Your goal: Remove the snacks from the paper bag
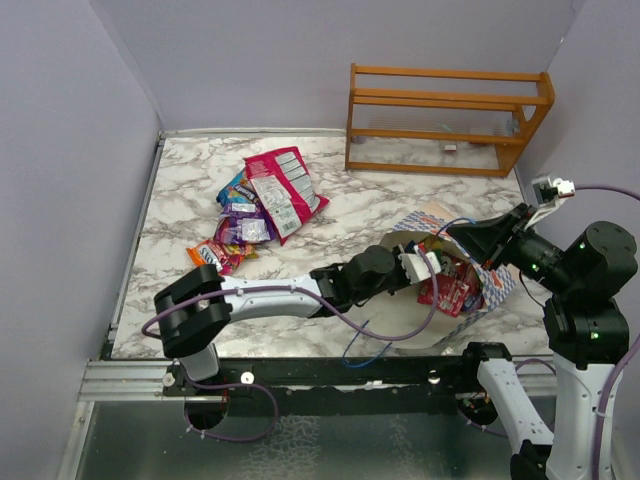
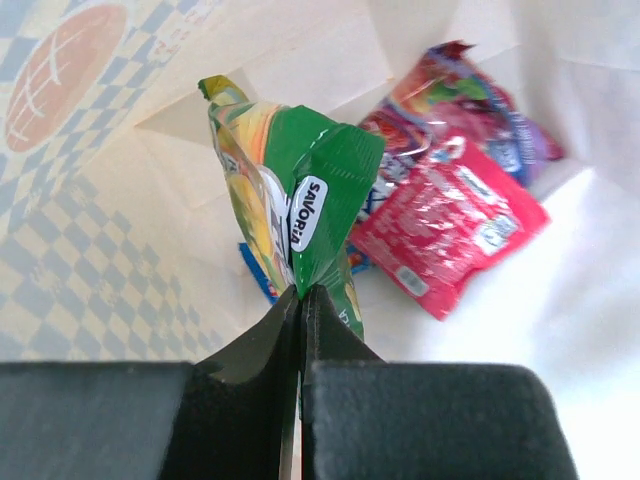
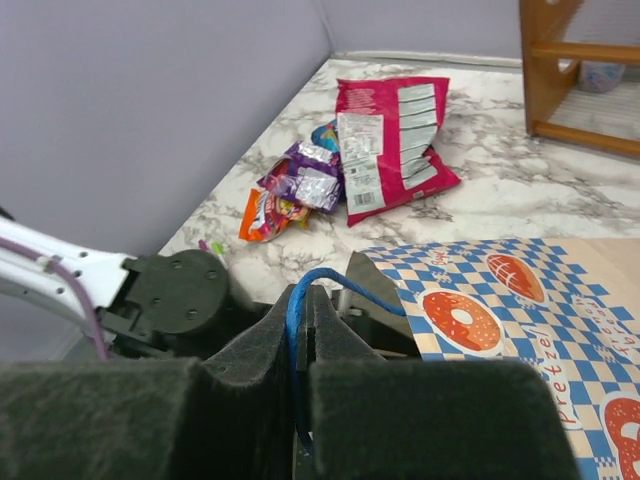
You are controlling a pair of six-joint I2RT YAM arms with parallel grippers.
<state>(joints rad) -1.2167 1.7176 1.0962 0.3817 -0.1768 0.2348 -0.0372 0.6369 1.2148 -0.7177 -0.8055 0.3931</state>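
Near right of the table (image 1: 370, 205): the paper bag (image 1: 498, 288) lies on its side, mouth facing left.

- The left claw (image 2: 302, 296) is inside the mouth, pinched tight on the lower edge of a green-and-yellow packet (image 2: 305, 190). The packet stands up from the tips, clear of the cream lining.
- Deeper in the bag lie a red packet (image 2: 450, 225) and a few more glossy wrappers.
- The right claw (image 3: 303, 305) is clamped on the blue cord handle (image 3: 292, 340), apparently lifting the bag's upper lip.
- Far left, well apart from the bag, is the pile of snacks (image 1: 250, 215) already out.

Step in hand, as I read it: draw the green-and-yellow packet out.

- Pull back leftward along the bag's length, level, so the packet's top corner does not catch the lip.
- The hold is on a thin crimped edge only, so it probably slips under a jerk. Go slow, no swinging.
- The right claw should hold the handle firm so the bag does not drag along.
- Let go beside the pile, not on its slope.
- Several packets remain inside, so the task is roughly midway.
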